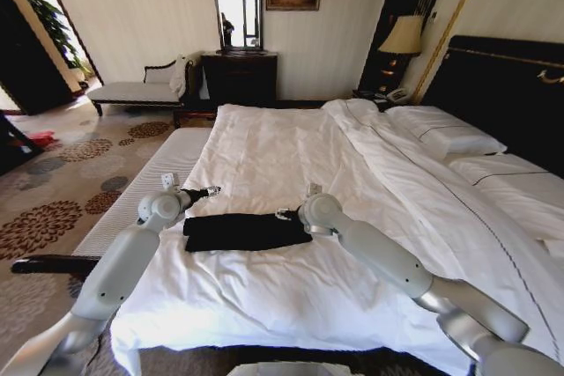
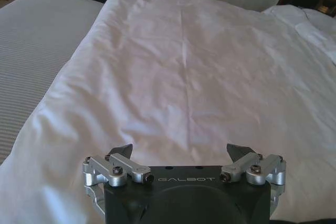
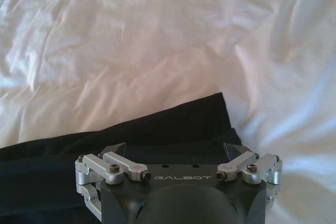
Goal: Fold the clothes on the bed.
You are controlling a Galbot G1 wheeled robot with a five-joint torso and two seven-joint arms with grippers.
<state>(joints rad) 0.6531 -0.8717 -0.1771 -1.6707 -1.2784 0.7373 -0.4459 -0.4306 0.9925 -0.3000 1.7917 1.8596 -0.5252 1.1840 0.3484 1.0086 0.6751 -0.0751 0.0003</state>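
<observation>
Clothes (image 1: 245,231), one black T-shirt already narrowed to a flat band, lie near the bed's (image 1: 291,156) near edge. Left gripper (image 1: 211,190) and right gripper (image 1: 284,214) are both released at its ends. Soft, light cotton likely sags; pinching corners seems best.

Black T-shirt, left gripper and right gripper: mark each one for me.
black T-shirt (image 1: 242,232), head view, middle of the folded cloth.
left gripper (image 2: 181,153), left wrist view, midway between its open fingers.
right gripper (image 3: 175,150), right wrist view, midway between its open fingers.
</observation>
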